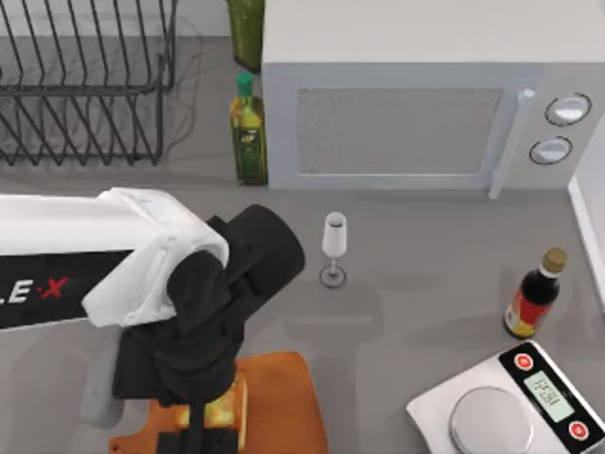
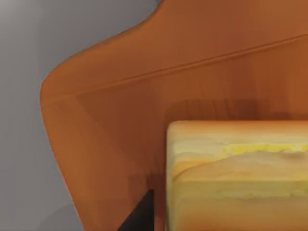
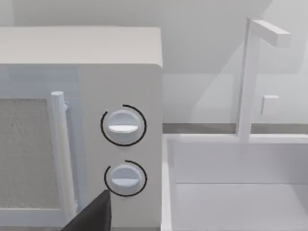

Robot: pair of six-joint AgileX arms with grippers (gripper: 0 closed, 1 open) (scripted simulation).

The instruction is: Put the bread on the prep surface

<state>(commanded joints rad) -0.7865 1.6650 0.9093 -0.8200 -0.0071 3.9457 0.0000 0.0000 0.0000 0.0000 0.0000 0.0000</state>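
Note:
The bread (image 1: 227,409), a small golden-yellow block with an orange-brown crust, is over the prep surface (image 1: 284,397), an orange-brown wooden board at the table's front, left of centre. My left gripper (image 1: 210,421) reaches down from above and is shut on the bread. In the left wrist view the bread (image 2: 236,178) sits close over the board (image 2: 120,106), casting a shadow just behind it, and one dark finger (image 2: 139,216) lies against its side. My right gripper (image 3: 91,216) is parked facing the microwave's knobs.
A white microwave (image 1: 416,113) fills the back. A wine glass (image 1: 334,248) stands mid-table, a green bottle (image 1: 249,132) by the microwave, a dark sauce bottle (image 1: 534,295) at the right, a white scale (image 1: 515,407) front right, a wire rack (image 1: 85,85) back left.

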